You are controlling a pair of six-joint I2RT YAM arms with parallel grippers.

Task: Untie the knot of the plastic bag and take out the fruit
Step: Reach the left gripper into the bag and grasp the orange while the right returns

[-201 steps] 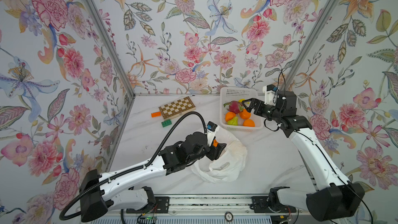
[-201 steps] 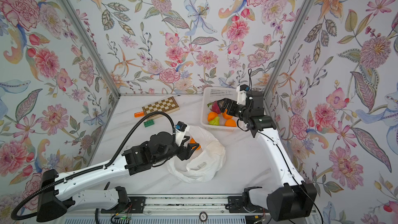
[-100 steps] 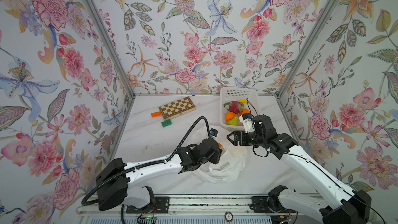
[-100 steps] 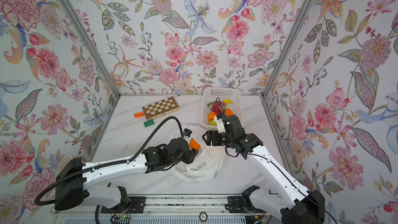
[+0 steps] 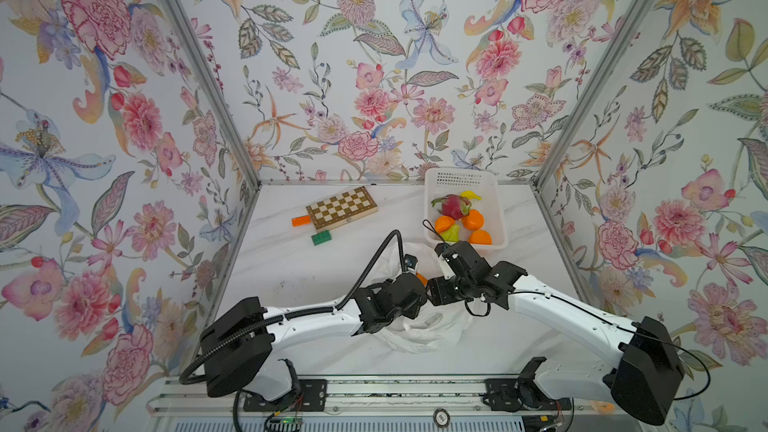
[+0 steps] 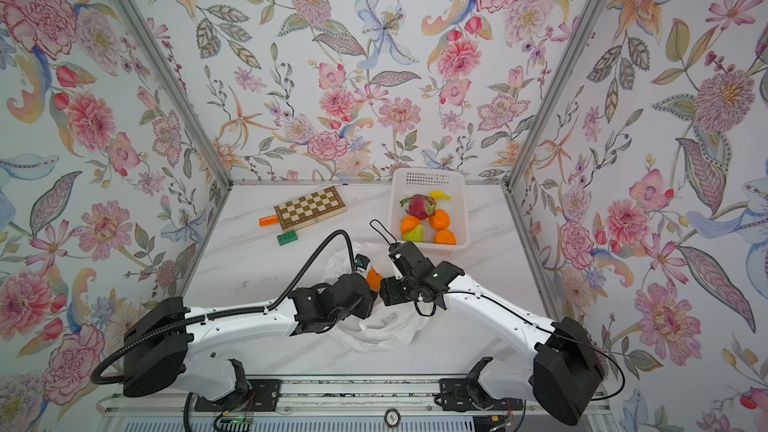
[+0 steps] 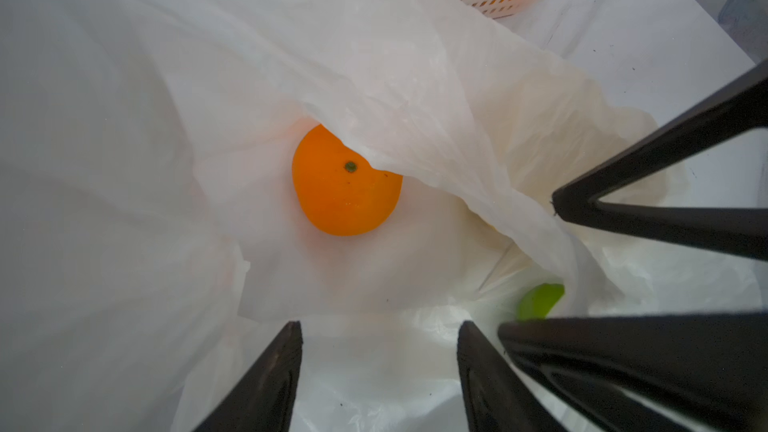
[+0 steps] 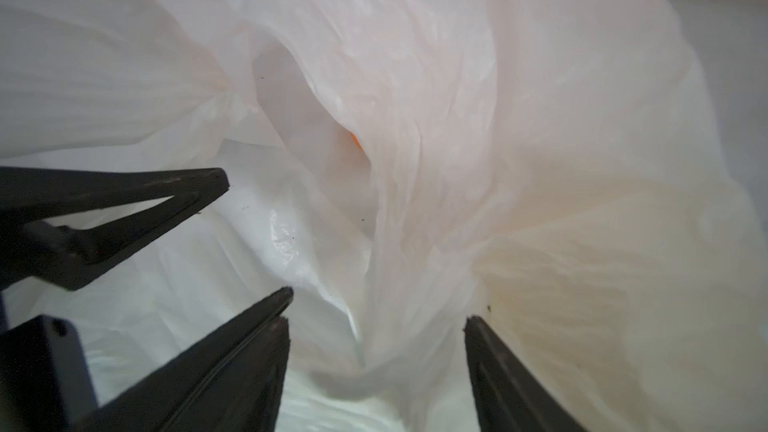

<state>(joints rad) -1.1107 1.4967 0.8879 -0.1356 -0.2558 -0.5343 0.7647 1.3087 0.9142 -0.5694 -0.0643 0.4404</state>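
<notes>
The left gripper (image 7: 376,326) stands parted over the plastic bag (image 7: 374,56)'s open mouth, holding nothing. The right gripper (image 8: 378,309), jaws apart, straddles a bag fold. The bag lies just beside the white basket (image 5: 498,218). Inside, film half covers an orange (image 7: 345,189) and hides most of a green fruit (image 7: 538,301).

A fold of the plastic bag (image 7: 374,76) covers part of the orange (image 7: 340,197), and the green fruit (image 7: 538,303) barely shows.

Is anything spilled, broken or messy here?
Nothing is spilled or broken. The thin white plastic bag lies crumpled on the white marble table, with a round orange fruit and a green fruit still inside. The brown checkered chessboard sits crooked to the table's edge.
</notes>
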